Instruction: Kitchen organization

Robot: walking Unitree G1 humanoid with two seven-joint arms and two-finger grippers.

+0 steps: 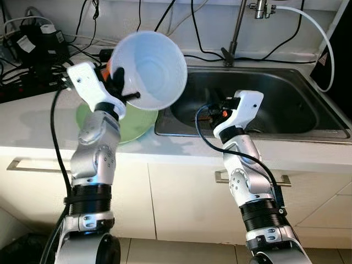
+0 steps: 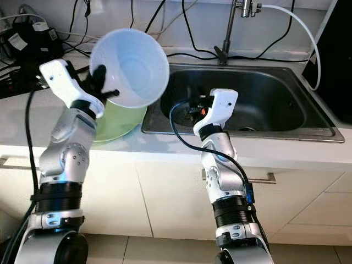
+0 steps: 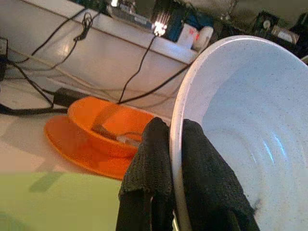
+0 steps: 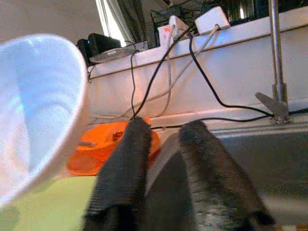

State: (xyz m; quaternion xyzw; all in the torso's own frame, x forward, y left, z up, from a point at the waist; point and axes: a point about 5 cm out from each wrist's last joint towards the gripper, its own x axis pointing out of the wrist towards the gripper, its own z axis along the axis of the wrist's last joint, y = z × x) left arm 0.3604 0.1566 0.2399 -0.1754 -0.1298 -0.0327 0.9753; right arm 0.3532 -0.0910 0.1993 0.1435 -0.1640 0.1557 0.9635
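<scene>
Bowl (image 3: pixel 250 125) rim between left fingers (image 3: pixel 149 168)

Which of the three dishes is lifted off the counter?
The white bowl, pinched at its rim by the left claw; the green plate and orange bowl rest on the counter.

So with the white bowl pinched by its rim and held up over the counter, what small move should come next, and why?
Probably lower it onto the green plate: the left gripper clamps the white bowl tilted in mid-air directly above that plate, while the right gripper hangs open at the sink.
</scene>
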